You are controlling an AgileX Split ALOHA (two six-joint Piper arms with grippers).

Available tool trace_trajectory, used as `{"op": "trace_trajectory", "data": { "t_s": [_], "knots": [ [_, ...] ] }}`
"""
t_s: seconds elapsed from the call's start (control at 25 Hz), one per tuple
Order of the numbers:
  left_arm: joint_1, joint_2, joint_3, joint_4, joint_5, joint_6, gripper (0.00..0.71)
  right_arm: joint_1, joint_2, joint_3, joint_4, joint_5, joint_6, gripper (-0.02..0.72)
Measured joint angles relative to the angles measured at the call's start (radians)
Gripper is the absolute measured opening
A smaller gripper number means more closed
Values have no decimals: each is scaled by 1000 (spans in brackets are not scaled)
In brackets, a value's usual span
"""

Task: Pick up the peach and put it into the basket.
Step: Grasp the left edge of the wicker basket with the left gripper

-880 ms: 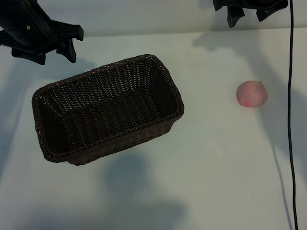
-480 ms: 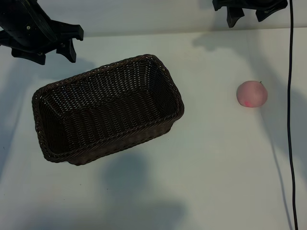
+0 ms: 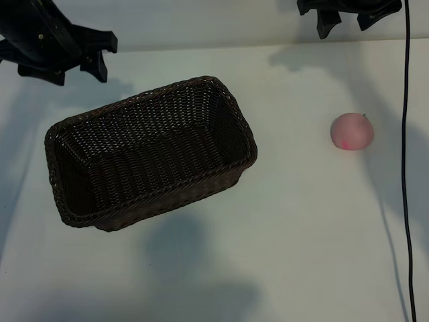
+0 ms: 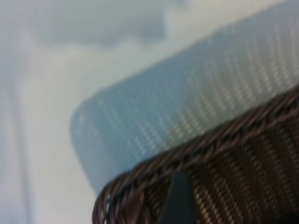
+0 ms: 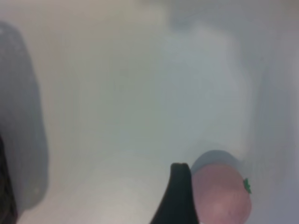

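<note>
Pink and untouched, the peach (image 3: pixel 352 131) lies on the worktop (image 3: pixel 301 221) below the right gripper (image 3: pixel 348 19), whose jaws stand apart and empty, so pickup and drop into the wicker basket (image 3: pixel 151 153) remain.

Light falls evenly and fairly bright from overhead onto the white table (image 3: pixel 295 221), with no glare. Soft grey shadows of the arms spread across it, one large patch lying below the basket (image 3: pixel 151 151). The exterior view is sharp. Both wrist views are blurred: the basket rim (image 4: pixel 219 140) smears, and the peach (image 5: pixel 219 193) looks hazy.
</note>
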Motion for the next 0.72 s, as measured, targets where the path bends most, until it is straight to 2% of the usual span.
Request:
{"op": "trace_trajectory", "data": {
  "t_s": [0.16,0.44,0.6,0.72],
  "knots": [
    [0,0,0,0,-1,-4,587,0,0,0,0,0,0,599],
    [-14,0,0,25,121,-81,587,0,0,0,-1,0,-1,599],
    [-84,0,0,83,158,-165,587,0,0,0,-1,0,-4,599],
    [-146,-2,0,186,172,-249,587,0,0,0,-1,0,-4,599]
  ]
}}
